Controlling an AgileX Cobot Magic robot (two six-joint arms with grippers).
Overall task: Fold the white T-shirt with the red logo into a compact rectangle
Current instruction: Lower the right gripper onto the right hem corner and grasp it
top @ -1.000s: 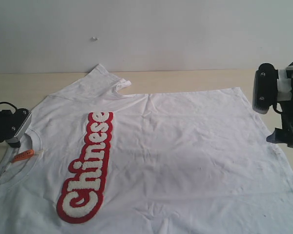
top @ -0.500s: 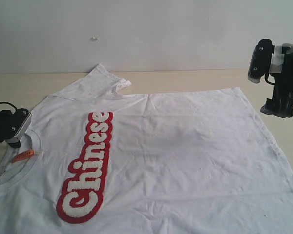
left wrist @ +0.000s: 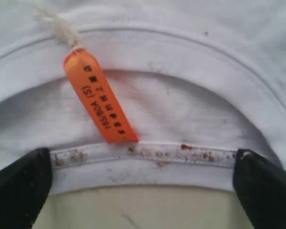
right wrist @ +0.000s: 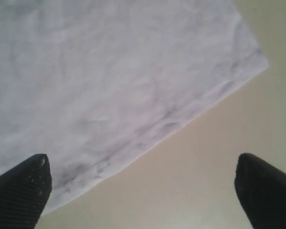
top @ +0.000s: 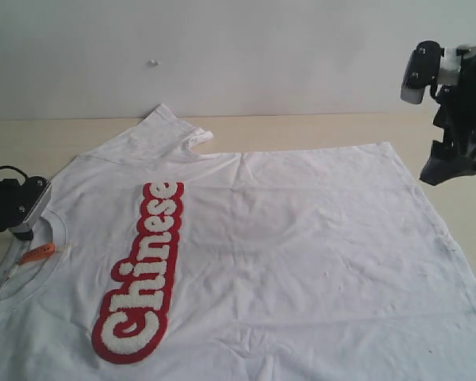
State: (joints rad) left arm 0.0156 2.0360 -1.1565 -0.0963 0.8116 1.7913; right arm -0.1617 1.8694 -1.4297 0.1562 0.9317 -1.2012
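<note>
- The white T-shirt (top: 301, 238) is seen spread flat, front up, on the table (top: 317, 128). Its collar (left wrist: 148, 155) is turned toward the left arm and its hem toward the right arm.
- The red logo (top: 143, 274) is laid bare along the chest, near the collar end. No fold is seen anywhere, so the task is judged to be at its very start.
- The left end effector (left wrist: 143, 191) is held wide open low over the collar, with one jaw set to either side of a stretch of the ribbed rim. Nothing is gripped, and contact with the cloth cannot be told.
- The right end effector (right wrist: 143, 191) is held wide open and empty, raised above the table just beyond the hem corner (right wrist: 248, 59).
- The step in hand is judged to be the approach for a first grasp.
- For the next move, the right end effector needs to be lowered to the hem edge and both closed on cloth, so that the edges can be lifted together without bunching.
- Counted: one T-shirt, one logo, one orange neck tag (left wrist: 99, 98), one sleeve (top: 163, 131) in view, two end effectors.
</note>
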